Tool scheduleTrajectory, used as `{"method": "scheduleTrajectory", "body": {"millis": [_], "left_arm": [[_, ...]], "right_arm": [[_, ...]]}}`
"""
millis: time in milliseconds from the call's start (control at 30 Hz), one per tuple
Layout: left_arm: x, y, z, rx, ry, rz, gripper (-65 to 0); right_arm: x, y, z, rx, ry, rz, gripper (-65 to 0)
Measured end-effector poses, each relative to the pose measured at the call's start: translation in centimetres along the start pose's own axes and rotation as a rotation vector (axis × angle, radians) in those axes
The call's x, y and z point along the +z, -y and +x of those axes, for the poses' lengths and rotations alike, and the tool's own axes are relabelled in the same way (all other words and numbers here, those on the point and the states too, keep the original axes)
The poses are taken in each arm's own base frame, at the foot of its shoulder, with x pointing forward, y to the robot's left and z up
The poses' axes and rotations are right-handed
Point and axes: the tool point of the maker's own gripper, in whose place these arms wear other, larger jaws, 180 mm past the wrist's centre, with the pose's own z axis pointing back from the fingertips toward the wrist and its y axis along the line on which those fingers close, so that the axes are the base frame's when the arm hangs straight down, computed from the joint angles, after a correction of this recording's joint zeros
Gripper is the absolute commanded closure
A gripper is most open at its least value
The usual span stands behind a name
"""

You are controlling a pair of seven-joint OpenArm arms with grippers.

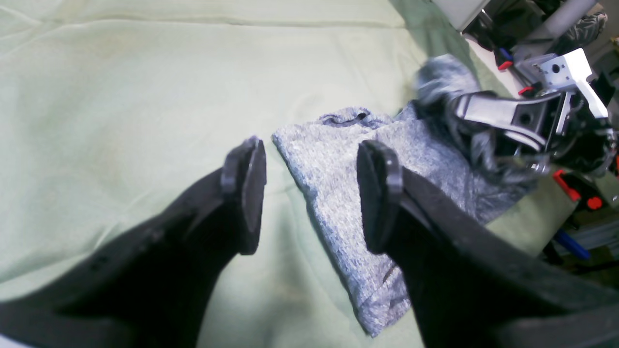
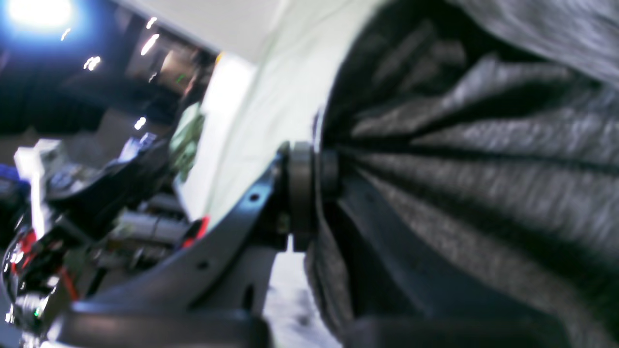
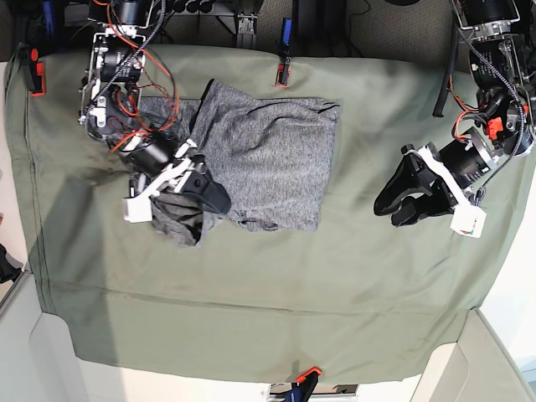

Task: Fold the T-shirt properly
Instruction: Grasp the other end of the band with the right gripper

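Note:
The heather-grey T-shirt (image 3: 272, 155) lies partly folded on the left half of the table, its left part bunched up. My right gripper (image 3: 211, 198) is shut on that bunched fabric at the shirt's lower left. The right wrist view shows its fingers (image 2: 302, 193) pinched together on gathered grey folds of the T-shirt (image 2: 483, 169). My left gripper (image 3: 388, 211) hangs open over bare cloth to the right of the shirt, apart from it. In the left wrist view its gripper (image 1: 312, 188) holds nothing, and the T-shirt (image 1: 333, 159) lies beyond it with the right gripper (image 1: 503, 118) on its far side.
An olive-green cloth (image 3: 352, 285) covers the table, held by orange clamps at the back (image 3: 283, 74), the back left (image 3: 33, 75) and the front edge (image 3: 306, 374). Red wiring (image 3: 126, 75) hangs along the right arm. Equipment (image 1: 570, 193) crowds the table's edge.

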Motion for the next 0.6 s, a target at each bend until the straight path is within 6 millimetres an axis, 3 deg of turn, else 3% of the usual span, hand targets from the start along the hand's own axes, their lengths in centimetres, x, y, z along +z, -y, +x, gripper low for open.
{"method": "scheduleTrajectory", "body": {"millis": [133,367,600], "left_arm": [[0.0,0.0,0.1,0.000,0.001,-0.003,-32.6],[0.1,0.0,0.2,-0.002,0.001,-0.003,-32.6],[0.1,0.0,0.2,-0.002,0.002,-0.004,-32.6]], "right_arm": [[-3.1,-4.1,-2.2,0.025,-0.047,0.100,0.0],[-5.7,-7.8,-6.2,0.148,-0.173,0.173,0.0],[-6.9,-8.7,-8.0,0.283,-0.215,0.160,0.0]]}}
